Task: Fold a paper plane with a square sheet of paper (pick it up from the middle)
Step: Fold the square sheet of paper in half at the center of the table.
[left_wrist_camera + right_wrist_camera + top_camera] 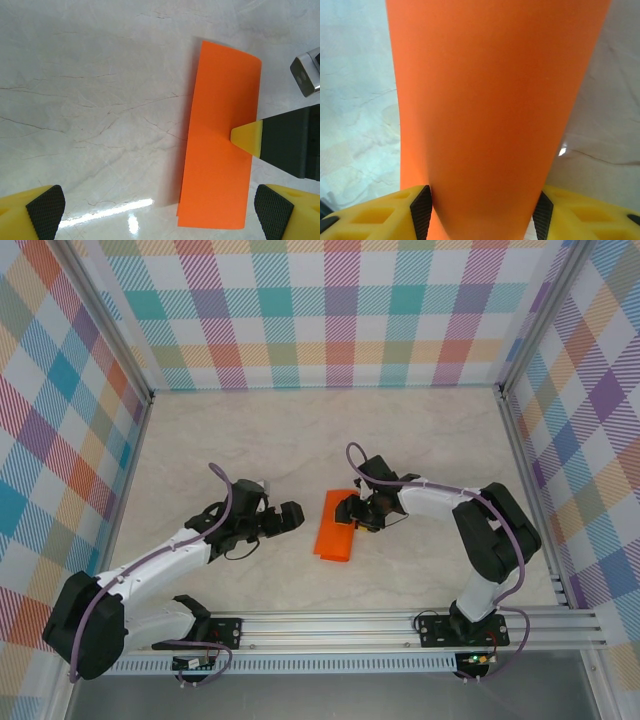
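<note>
The square sheet of paper point(335, 530) is bright orange and lies on the table as a narrow creased strip between my two grippers. My left gripper point(297, 516) hovers just left of it, open and empty. In the left wrist view the paper point(220, 115) sits ahead and to the right of the left gripper point(160, 212), and a yellow fingertip point(248, 138) of the other arm rests on its right edge. My right gripper point(351, 513) is at the strip's right side. Its jaws stand apart, and the bowed paper point(490, 100) spans the gap of the right gripper point(481, 212) from pad to pad.
The marble-patterned tabletop point(300, 440) is walled by checked panels at the back and both sides. An aluminium rail point(400, 625) carrying the arm bases runs along the near edge. Bare table lies behind the paper and to the left.
</note>
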Controlling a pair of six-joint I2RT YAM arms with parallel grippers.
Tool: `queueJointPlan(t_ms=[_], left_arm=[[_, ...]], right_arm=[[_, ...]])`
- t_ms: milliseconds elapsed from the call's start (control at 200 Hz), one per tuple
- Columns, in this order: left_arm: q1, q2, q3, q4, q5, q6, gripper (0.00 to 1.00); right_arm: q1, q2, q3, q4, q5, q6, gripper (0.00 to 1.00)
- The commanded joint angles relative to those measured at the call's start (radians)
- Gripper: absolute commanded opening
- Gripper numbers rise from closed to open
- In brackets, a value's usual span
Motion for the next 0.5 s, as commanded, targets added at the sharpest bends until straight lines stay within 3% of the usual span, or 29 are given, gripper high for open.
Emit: queueJointPlan(t_ms=[0,495], left_arm=[[-0.016,0.021,0.012,0.045,0.029,0.021,1.00],[-0.016,0.046,0.031,0.052,0.062,0.041,1.00]], right_arm=[[-0.001,-0.016,0.019,-0.077,0.030,-0.048,0.58],[-0.001,-0.025,-0.005,-0.054,0.055,-0.008,0.64]])
